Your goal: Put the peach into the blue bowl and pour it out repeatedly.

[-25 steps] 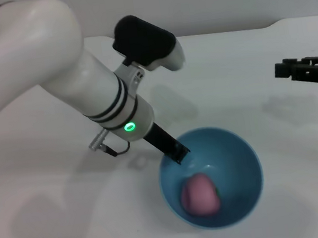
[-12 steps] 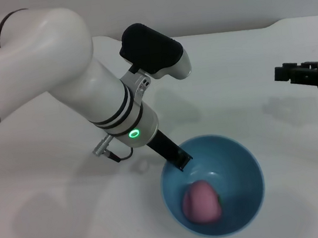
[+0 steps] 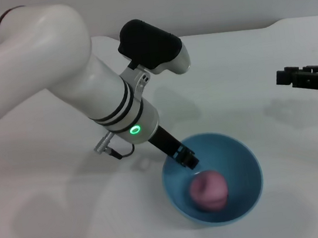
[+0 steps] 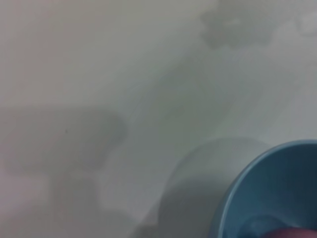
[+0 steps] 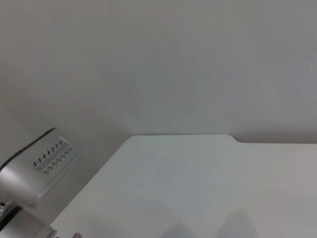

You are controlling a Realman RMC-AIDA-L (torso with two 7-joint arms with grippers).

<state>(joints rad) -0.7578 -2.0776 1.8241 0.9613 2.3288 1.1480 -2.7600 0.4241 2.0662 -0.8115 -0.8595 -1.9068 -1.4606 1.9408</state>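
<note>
The blue bowl (image 3: 242, 163) stands on the white table at the front centre, tipped a little. The pinkish peach (image 3: 209, 190) lies inside it, toward the near side. My left gripper (image 3: 185, 156) is at the bowl's far-left rim, with one black finger reaching inside over the rim; it is opening at the rim. In the left wrist view the bowl (image 4: 277, 188) fills one corner and a sliver of the peach (image 4: 293, 233) shows at the edge. My right gripper (image 3: 310, 78) hangs parked over the table at the far right, well away from the bowl.
The white table (image 3: 241, 72) stretches around the bowl, with its back edge against a pale wall. The right wrist view shows the table (image 5: 198, 188), the wall and a grey part of the other arm (image 5: 34, 168).
The left arm has barely moved and its gripper has begun to open. The peach has rolled toward the right inside the bowl. The right gripper has barely moved.
</note>
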